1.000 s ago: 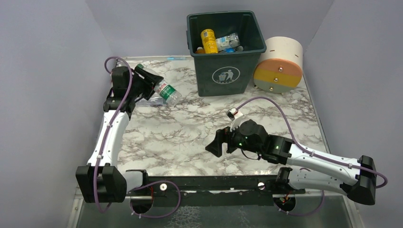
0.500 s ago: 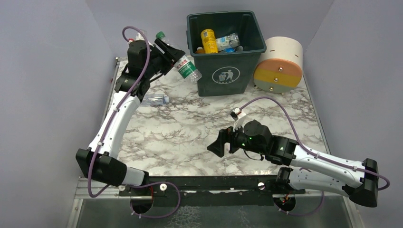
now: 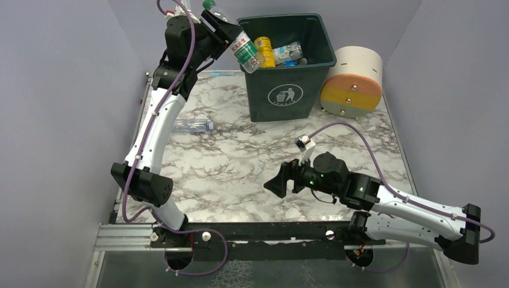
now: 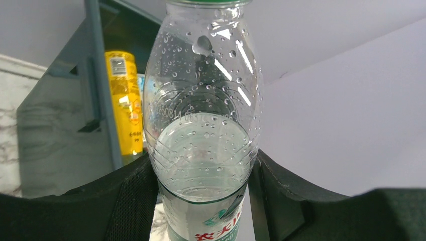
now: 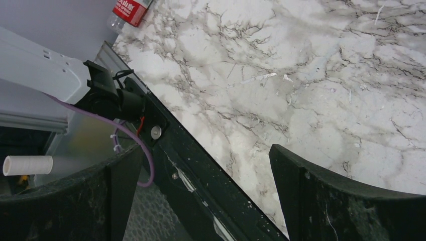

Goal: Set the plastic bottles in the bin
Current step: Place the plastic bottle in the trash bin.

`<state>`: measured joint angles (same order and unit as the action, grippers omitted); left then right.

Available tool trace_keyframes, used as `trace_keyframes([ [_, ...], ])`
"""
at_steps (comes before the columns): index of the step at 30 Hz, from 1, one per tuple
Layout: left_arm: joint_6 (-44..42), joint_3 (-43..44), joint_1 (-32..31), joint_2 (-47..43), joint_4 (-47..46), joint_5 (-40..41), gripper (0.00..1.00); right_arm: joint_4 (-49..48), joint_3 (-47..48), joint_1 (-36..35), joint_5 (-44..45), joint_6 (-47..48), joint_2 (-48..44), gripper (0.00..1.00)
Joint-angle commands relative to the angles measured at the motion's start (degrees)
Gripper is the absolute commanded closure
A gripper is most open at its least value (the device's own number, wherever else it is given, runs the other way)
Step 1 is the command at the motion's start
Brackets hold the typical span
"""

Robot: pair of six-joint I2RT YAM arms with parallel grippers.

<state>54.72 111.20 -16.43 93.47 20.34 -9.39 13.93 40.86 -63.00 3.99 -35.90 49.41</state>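
Carrying a green-capped bottle (image 4: 201, 115) clamped in the left fingers (image 4: 131, 203), seemingly at the rim of the bin (image 3: 282, 96), right fingers (image 5: 321, 201) spread empty over the bench (image 3: 228, 168); next: clear rim, release.

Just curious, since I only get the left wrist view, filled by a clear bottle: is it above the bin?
Observer: In the top view, the left gripper holds the bottle tilted, its base seemingly over the bin's left rim.
Operator: Any others on the table?
Observer: A second bottle lies on the table, left of the bin.
Operator: And the other arm?
Observer: The right gripper hangs open over the table, empty.
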Motion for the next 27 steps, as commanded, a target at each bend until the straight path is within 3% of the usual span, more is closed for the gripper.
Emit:
trace_keyframes([
  [1, -1.5, 7.4, -1.2, 4.9, -0.6, -0.5, 0.41, 2.0, -0.8, -0.2, 2.0, -0.7, -1.4, 0.00],
  [11, -5.4, 15.4, -3.2, 15.4, -11.3, 0.6, 0.41, 1.8, -1.0, -0.2, 1.2, -1.4, -1.7, 0.01],
  [27, -2.6, 21.2, -8.8, 29.1, -30.5, 5.1, 0.40, 3.9, -1.5, -0.2, 2.9, -2.4, -4.0, 0.01],
])
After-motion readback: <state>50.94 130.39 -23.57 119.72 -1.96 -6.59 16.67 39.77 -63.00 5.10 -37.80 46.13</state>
